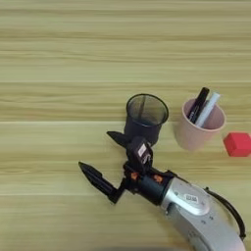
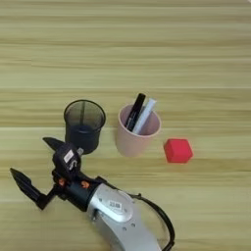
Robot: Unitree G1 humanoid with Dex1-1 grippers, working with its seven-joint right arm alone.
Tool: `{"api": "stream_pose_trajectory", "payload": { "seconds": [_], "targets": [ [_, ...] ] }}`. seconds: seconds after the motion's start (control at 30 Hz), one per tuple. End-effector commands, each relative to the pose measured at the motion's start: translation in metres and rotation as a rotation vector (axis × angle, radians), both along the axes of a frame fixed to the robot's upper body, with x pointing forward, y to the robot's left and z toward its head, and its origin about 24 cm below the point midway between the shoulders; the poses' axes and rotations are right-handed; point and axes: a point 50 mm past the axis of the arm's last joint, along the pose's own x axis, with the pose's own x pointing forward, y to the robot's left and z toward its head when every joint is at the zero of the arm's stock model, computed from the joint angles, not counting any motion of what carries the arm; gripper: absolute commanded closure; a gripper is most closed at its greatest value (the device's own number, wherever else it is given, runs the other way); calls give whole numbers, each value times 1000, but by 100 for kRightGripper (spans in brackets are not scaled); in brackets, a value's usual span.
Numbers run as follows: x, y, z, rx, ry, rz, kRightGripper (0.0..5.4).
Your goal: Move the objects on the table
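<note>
- Desk [image 1: 59, 44]: light yellowish wood with long horizontal grain stripes; it fills both views to every edge, and nothing of the room beyond it shows.
- Right gripper [image 1: 100, 157]: two black fingers spread wide apart and holding nothing. One finger [image 1: 97, 180] points left over bare wood; the other [image 1: 119, 138] points up and left, past the mesh cup, and whether it touches the cup cannot be told.
- Silver forearm [image 1: 196, 215]: enters from the lower right and is cut off by the bottom edge. A black cable [image 2: 159, 215] loops along its right side.
- Black wire-mesh pen cup [image 1: 145, 117]: round, upright, open end up, just beyond the gripper near the middle of the desk. Its lower front is partly hidden by the gripper body; its inside looks dark, and no contents can be made out.
- Pink cup [image 1: 196, 132]: plain, upright, just right of the mesh cup and apart from it.
- Slim black marker pen [image 1: 198, 104]: stands tilted inside the pink cup, top leaning to the right, with its lower part hidden by the cup wall. A pale pen [image 1: 210, 107] leans beside it at the same tilt.
- Small red cube [image 1: 238, 144]: rests on the desk right of the pink cup, near but not touching, smaller than either cup.
</note>
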Motion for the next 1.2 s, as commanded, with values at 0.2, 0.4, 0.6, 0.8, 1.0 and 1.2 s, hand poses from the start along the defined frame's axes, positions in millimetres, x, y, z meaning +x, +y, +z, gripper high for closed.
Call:
{"api": "stream_pose_trajectory", "payload": {
  "seconds": [0.2,0.4,0.6,0.8,1.0,1.2],
  "targets": [
    [-2,-5,43,153,-197,6,6],
    [12,-23,60,178,-297,-146,6],
    [18,-56,90,181,-461,-351,6],
    [22,-94,106,180,-564,-584,6],
    [19,-123,115,140,-652,-794,6],
    [32,-170,106,-3,-607,-1128,6]
  ]
}}
